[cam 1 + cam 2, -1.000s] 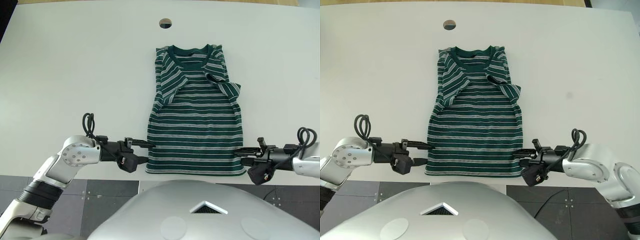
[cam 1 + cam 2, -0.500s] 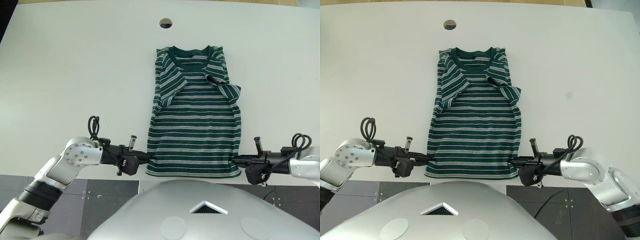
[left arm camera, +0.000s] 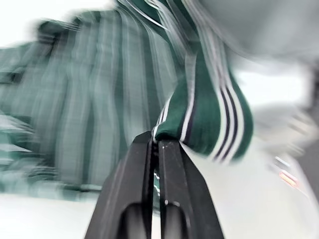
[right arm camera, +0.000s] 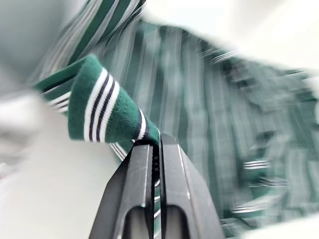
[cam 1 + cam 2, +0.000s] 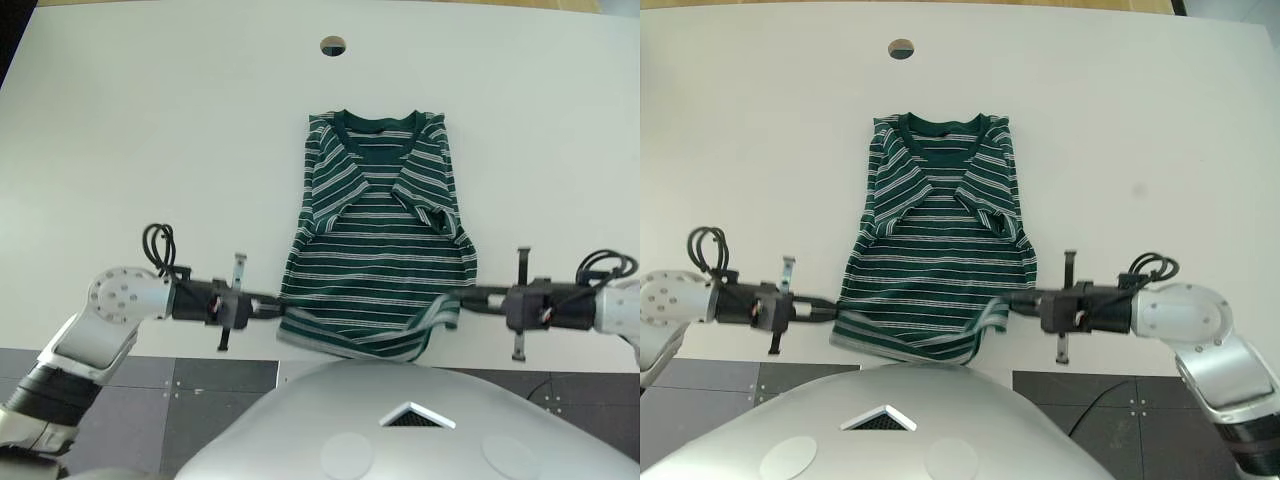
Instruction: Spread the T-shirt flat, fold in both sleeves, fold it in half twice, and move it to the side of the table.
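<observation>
Both pairs were closed: my left jaws and right jaws each pinched a hem corner of the T-shirt, its hem raised at the desk's near edge, collar end lying flat. Soft, light cloth sags, so corners seemed the best hold.

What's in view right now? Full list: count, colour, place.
T-shirt: 1, dark green with white stripes, middle of the table, collar at the far end, sleeves folded in, near hem lifted at both corners.
table: 1, white, under the T-shirt.
hole: 1, round, dark-rimmed, in the tabletop beyond the collar.
spot: 1, small, grey, on the tabletop to the T-shirt's right.
floor: dark grey tiles, below the table's near edge.
left gripper: 1, black, shut on the hem's left corner.
right gripper: 1, black, shut on the hem's right corner.
</observation>
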{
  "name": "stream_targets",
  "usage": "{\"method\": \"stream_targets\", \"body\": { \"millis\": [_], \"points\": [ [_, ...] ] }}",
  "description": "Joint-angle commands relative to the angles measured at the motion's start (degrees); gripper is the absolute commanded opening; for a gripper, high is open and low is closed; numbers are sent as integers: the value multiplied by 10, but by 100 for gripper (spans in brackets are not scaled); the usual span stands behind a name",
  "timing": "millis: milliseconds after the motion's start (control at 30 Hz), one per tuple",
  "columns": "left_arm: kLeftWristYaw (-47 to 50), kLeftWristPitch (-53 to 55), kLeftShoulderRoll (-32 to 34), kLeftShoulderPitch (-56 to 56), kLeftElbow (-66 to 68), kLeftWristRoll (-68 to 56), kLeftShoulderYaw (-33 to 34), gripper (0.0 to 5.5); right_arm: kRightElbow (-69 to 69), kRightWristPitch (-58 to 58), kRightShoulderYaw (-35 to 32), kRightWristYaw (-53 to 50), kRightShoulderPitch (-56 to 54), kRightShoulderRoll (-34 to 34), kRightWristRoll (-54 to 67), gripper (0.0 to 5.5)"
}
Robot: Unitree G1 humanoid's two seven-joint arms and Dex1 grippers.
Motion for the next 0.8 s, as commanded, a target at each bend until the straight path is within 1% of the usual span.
{"method": "stream_targets", "body": {
  "millis": [33,167,367,567,733,767,800],
  "points": [
    [65,101,-58,-85,39,-2,25,15,20,65,-17,-33,-52,34,17,10],
    [116,178,-114,-157,85,21,31,15,57,108,-7,-55,-118,68,2,10],
    [195,280,-192,-268,190,56,37,15,196,168,38,-116,-245,145,-75,10],
    [250,327,-258,-356,303,93,43,15,359,244,46,-129,-375,212,-91,10],
    [277,347,-296,-408,400,120,49,15,449,269,43,-113,-427,247,-87,10],
    [279,350,-302,-416,415,125,50,11,463,281,41,-106,-436,254,-81,20],
    [283,355,-309,-426,433,127,53,34,479,297,39,-99,-446,261,-74,38]
  ]
}}
